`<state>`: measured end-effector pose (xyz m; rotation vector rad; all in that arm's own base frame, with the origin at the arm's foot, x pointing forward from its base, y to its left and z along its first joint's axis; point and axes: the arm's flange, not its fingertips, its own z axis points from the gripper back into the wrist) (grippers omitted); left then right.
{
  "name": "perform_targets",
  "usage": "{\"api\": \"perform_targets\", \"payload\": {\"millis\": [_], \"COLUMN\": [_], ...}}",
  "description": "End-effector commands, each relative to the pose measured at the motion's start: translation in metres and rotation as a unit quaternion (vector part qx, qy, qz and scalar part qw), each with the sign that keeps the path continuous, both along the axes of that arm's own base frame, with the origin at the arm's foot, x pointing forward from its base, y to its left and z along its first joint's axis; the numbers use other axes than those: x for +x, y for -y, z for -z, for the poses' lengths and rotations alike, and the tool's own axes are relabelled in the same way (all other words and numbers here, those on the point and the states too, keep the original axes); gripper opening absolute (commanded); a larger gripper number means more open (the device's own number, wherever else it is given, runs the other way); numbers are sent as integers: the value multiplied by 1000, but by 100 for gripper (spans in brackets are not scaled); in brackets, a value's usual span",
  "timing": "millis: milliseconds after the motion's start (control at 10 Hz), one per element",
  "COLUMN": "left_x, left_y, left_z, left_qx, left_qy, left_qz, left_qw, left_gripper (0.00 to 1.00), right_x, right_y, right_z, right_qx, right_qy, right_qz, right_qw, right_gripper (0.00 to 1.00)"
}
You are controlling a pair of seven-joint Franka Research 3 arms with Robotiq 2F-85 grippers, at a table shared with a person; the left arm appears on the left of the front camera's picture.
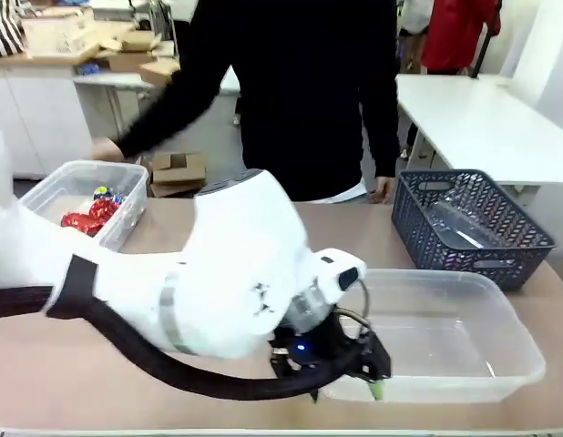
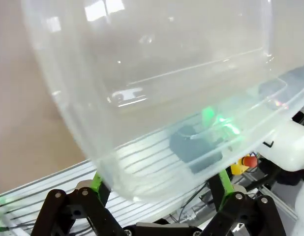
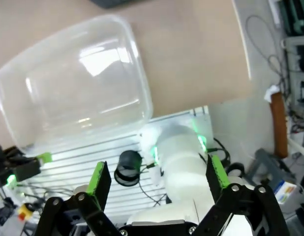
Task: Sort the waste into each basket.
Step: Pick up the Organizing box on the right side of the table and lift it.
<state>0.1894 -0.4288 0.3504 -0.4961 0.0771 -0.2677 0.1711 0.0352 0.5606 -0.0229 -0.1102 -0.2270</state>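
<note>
A large clear tub (image 1: 500, 360) stands empty at the front right of the table. My left gripper (image 1: 345, 382) hangs open at its near-left corner; in the left wrist view the tub's rounded corner (image 2: 142, 123) sits just beyond the open left gripper (image 2: 161, 184). A small clear tub (image 1: 127, 177) at the far left holds red wrappers (image 1: 86, 218) and a multicoloured packet (image 1: 106, 193). The dark slate-blue basket (image 1: 418, 232) at the far right holds a clear bottle (image 1: 455, 228). My right gripper (image 3: 157, 179) is open, high above the table's front edge, holding nothing.
A person in black stands at the far side, one hand (image 1: 104, 150) reaching toward the small tub, the other hand (image 1: 382, 189) at the table edge. My left arm (image 1: 227, 273) spans the table's middle. Bare tabletop (image 1: 354, 232) lies between the tubs.
</note>
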Motion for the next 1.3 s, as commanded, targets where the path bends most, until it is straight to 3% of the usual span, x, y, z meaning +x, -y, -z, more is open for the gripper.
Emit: {"api": "perform_targets", "payload": {"millis": [0, 200, 300, 500, 700, 900, 1200], "left_x": [-11, -2, -10, -1, 9, 28, 45], "left_y": [-37, -12, -20, -25, -22, -24, -32], "left_z": [-26, -10, -20, -36, -34, -22, -9], "left_qx": [12, 1, 22, 26, 15, 28, 18], "left_qy": [13, 6, 17, 102, 132, 101, 75], "left_qz": [-6, 0, -10, -48, -65, -78, -75], "left_qw": [1000, 1000, 1000, 993, 989, 991, 994], "left_gripper": [100, 100, 100, 100, 100, 100, 100], "right_x": [-2, -1, 23, 48, 58, 56, 15], "right_y": [-8, -4, 7, 20, 23, 2, -7], "right_z": [-1, 0, 21, 68, 127, 192, 257], "right_qx": [-10, -7, 24, 43, 57, 67, 46], "right_qy": [6, 2, -13, 0, -26, -47, -100], "right_qz": [2, -1, -21, -58, -49, -37, -8], "right_qw": [1000, 1000, 999, 997, 997, 996, 994], "right_gripper": [100, 100, 100, 100, 100, 100, 100]}}
